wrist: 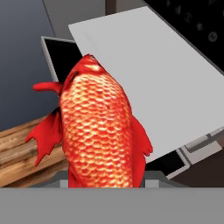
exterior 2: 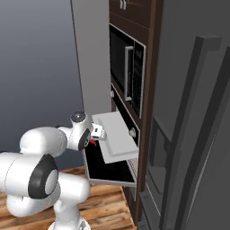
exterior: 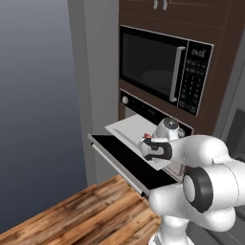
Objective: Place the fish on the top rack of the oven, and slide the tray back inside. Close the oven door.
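My gripper (exterior: 146, 142) is shut on the red-orange fish (wrist: 97, 127), which hangs between the jaws and hides the fingertips in the hand view. A sliver of the fish (exterior: 146, 137) (exterior 2: 93, 142) shows at the hand in both base views. The pale grey tray (exterior: 130, 127) (exterior 2: 117, 134) (wrist: 153, 78), the top rack, is pulled out of the oven (exterior: 146, 109) over the lowered oven door (exterior: 122, 160) (exterior 2: 108, 170) (wrist: 61, 52). The fish is held at the tray's outer edge, just above it.
A black microwave (exterior: 162, 67) (exterior 2: 128, 72) sits in the dark cabinet above the oven. A wooden floor (exterior: 86, 213) (exterior 2: 103, 206) lies below the open door. A tall grey fridge (exterior 2: 193, 134) stands to the right, and a grey wall panel (exterior: 93, 72) to the left.
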{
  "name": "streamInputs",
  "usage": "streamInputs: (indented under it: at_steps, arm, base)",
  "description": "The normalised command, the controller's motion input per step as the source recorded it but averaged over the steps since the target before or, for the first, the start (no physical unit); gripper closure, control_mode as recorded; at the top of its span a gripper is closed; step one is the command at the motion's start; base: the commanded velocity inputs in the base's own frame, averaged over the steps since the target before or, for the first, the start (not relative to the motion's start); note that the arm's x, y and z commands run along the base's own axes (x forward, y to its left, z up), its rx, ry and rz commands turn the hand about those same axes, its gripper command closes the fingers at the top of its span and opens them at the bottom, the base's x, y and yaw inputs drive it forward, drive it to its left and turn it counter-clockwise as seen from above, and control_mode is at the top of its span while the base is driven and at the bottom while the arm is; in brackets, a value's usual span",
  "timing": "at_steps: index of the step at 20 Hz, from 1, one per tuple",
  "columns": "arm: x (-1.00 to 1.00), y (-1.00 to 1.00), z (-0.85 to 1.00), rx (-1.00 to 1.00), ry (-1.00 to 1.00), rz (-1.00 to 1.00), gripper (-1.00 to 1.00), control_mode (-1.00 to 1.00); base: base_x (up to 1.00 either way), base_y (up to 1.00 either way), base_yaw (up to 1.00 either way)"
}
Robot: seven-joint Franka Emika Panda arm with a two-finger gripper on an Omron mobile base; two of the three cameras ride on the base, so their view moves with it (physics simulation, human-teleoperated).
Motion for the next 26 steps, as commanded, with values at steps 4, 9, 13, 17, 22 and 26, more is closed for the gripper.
streamInputs:
  at_steps: [4,9,13,17,22,26]
  arm:
    - [0.29,0.00,-0.20,0.00,0.00,0.00,1.00,-1.00]
    - [0.29,0.00,-0.15,0.00,0.00,0.00,1.00,-1.00]
    - [0.26,0.00,-0.14,0.00,0.00,0.00,1.00,-1.00]
    - [0.26,-0.01,-0.17,0.00,0.00,0.00,1.00,-1.00]
    - [0.26,0.00,-0.20,0.00,0.00,0.00,1.00,-1.00]
    - [0.23,-0.03,-0.10,0.00,0.00,0.00,1.00,-1.00]
  base:
    - [0.00,0.00,0.00]
    - [0.00,0.00,0.00]
    - [0.00,0.00,0.00]
    - [0.00,0.00,0.00]
    - [0.00,0.00,0.00]
    - [0.00,0.00,0.00]
